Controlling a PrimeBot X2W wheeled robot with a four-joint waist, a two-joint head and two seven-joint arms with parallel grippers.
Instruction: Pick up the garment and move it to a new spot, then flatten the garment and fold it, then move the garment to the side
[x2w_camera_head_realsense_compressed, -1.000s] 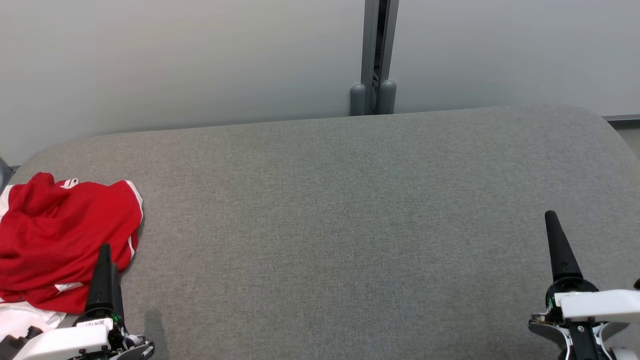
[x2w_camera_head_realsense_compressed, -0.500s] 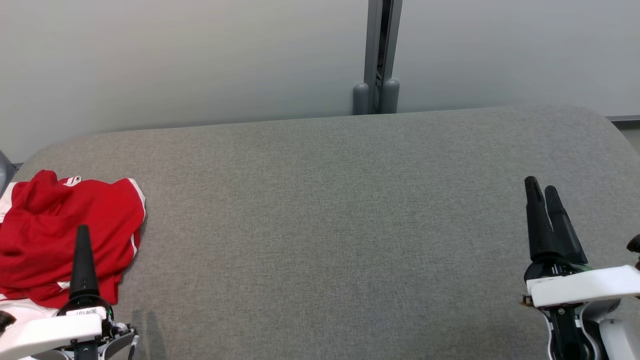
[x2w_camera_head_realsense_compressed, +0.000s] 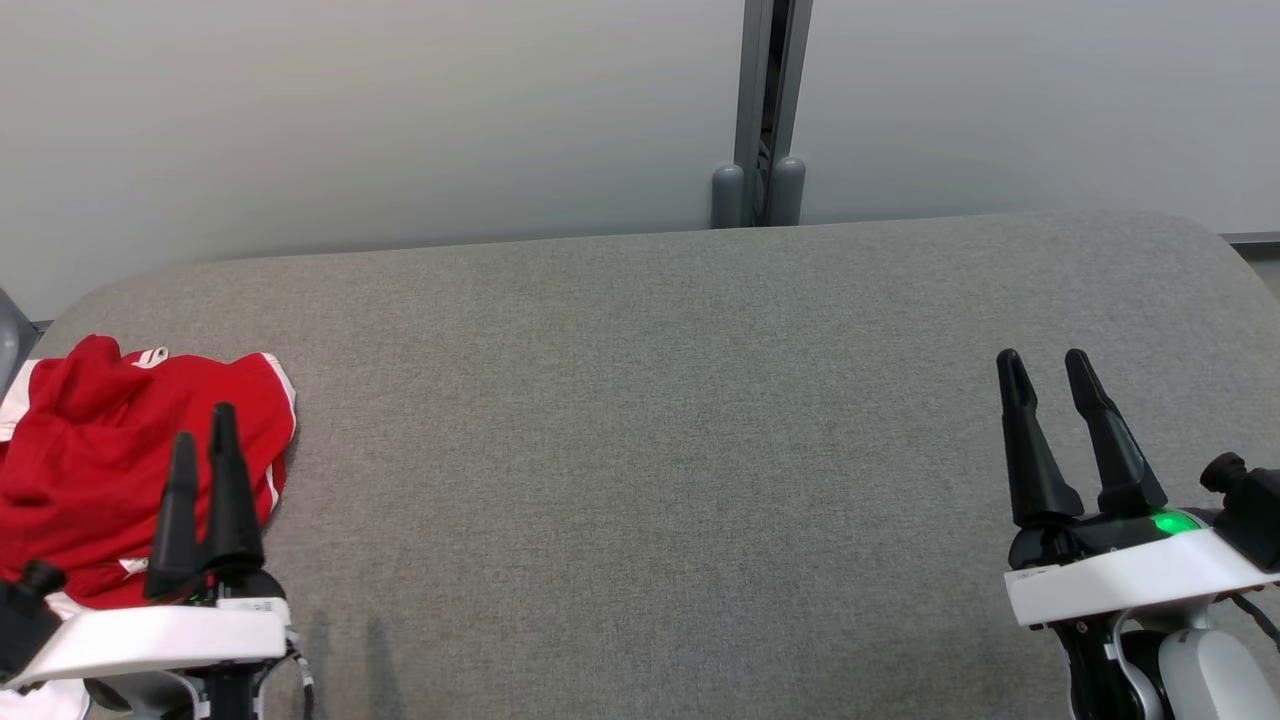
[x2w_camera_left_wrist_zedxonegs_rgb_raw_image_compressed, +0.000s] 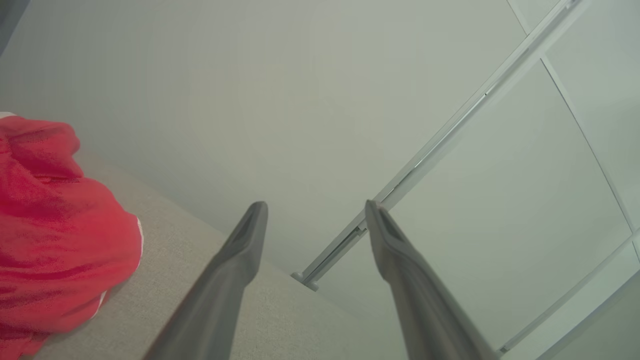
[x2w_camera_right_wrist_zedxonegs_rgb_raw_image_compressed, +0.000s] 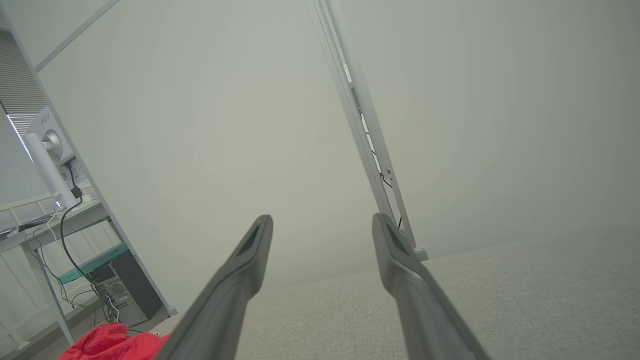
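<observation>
A crumpled red garment (x2w_camera_head_realsense_compressed: 110, 455) with white trim lies at the far left of the grey padded surface (x2w_camera_head_realsense_compressed: 650, 430). It also appears at the left of the left wrist view, garment (x2w_camera_left_wrist_zedxonegs_rgb_raw_image_compressed: 55, 235), and at the bottom left of the right wrist view, garment (x2w_camera_right_wrist_zedxonegs_rgb_raw_image_compressed: 112, 342). My left gripper (x2w_camera_head_realsense_compressed: 203, 425) hovers at the garment's near right edge, open, nothing between its fingers. My right gripper (x2w_camera_head_realsense_compressed: 1042, 360) stands open over bare surface at the far right, holding nothing.
A pale partition wall (x2w_camera_head_realsense_compressed: 400, 110) with a grey post (x2w_camera_head_realsense_compressed: 765, 110) runs behind the surface. A desk with a monitor (x2w_camera_right_wrist_zedxonegs_rgb_raw_image_compressed: 47, 145), cables and a computer tower (x2w_camera_right_wrist_zedxonegs_rgb_raw_image_compressed: 117, 292) stands beyond the left end. The surface's rounded corners lie at far left and far right.
Both grippers have turned at the wrist, so their two fingers now show side by side and apart. The right gripper rose further up the view. The camera drifted slightly.
</observation>
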